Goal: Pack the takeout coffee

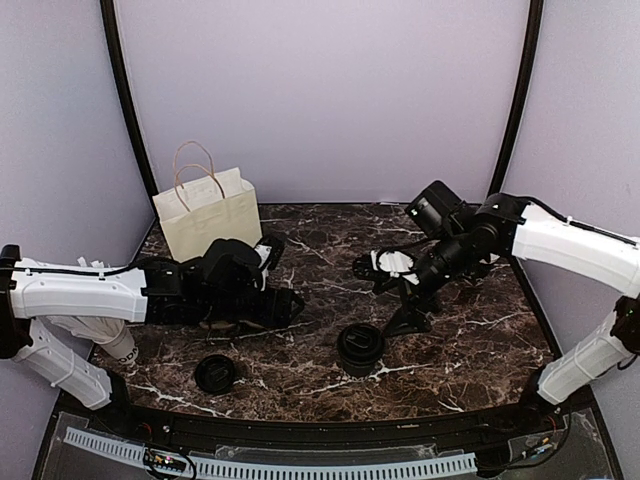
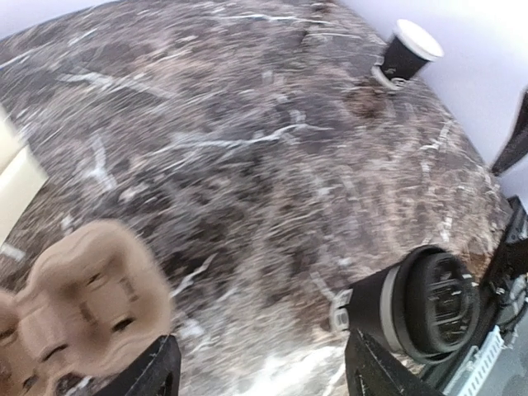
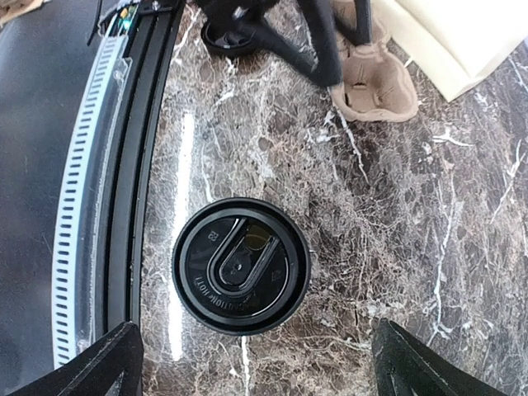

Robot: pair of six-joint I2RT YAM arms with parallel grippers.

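Note:
The takeout coffee (image 1: pixel 360 348) stands upright near the front middle of the table, with its black lid on. In the right wrist view I look straight down on that lid (image 3: pixel 241 266). My right gripper (image 3: pixel 256 371) hovers above and beside it, open wide, with nothing between the fingers. In the top view that gripper (image 1: pixel 398 298) is just behind and to the right of the cup. My left gripper (image 1: pixel 282 305) is held well above the table, left of the cup. It is open and empty (image 2: pixel 268 375), and the lidded cup (image 2: pixel 421 305) is just beyond its right finger.
A brown pulp cup carrier (image 2: pixel 82 297) lies by my left finger and shows again (image 3: pixel 371 74) in the right wrist view. A cream paper bag (image 1: pixel 205 215) stands at the back left. A loose black lid (image 1: pixel 215 373) lies front left. An open white-rimmed cup (image 2: pixel 408 49) stands farther back.

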